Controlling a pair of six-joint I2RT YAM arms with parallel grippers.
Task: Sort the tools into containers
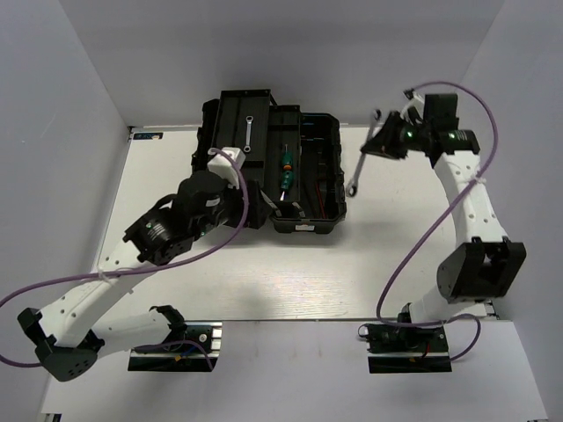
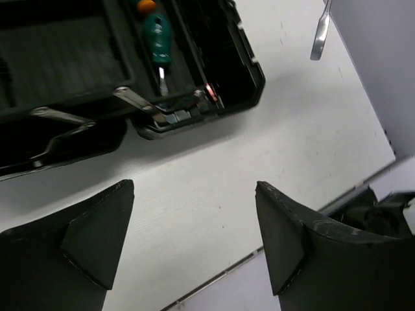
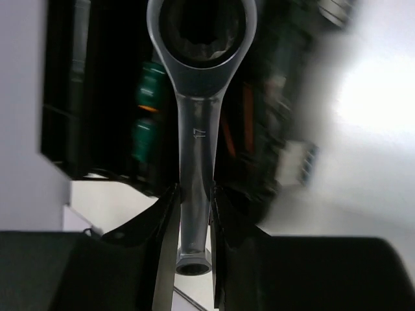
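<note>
An open black toolbox (image 1: 339, 176) stands at the back middle of the table. A small silver wrench (image 1: 249, 134) lies in its far left tray. Green-handled screwdrivers (image 1: 286, 171) lie in a middle compartment, and one (image 2: 157, 29) also shows in the left wrist view. To the right of the box and above the table, my right gripper (image 1: 380, 142) is shut on the shaft of a larger silver wrench (image 1: 361, 167). That wrench (image 3: 194, 97) points its ring end toward the box. My left gripper (image 2: 194, 188) hangs open and empty over bare table at the box's near end (image 2: 249, 78).
Silver hinge arms (image 2: 139, 102) stick out at the toolbox's near end. White walls close in the table on the left, back and right. The table's front edge (image 2: 272, 243) runs close to my arm bases. Purple cables loop from both arms.
</note>
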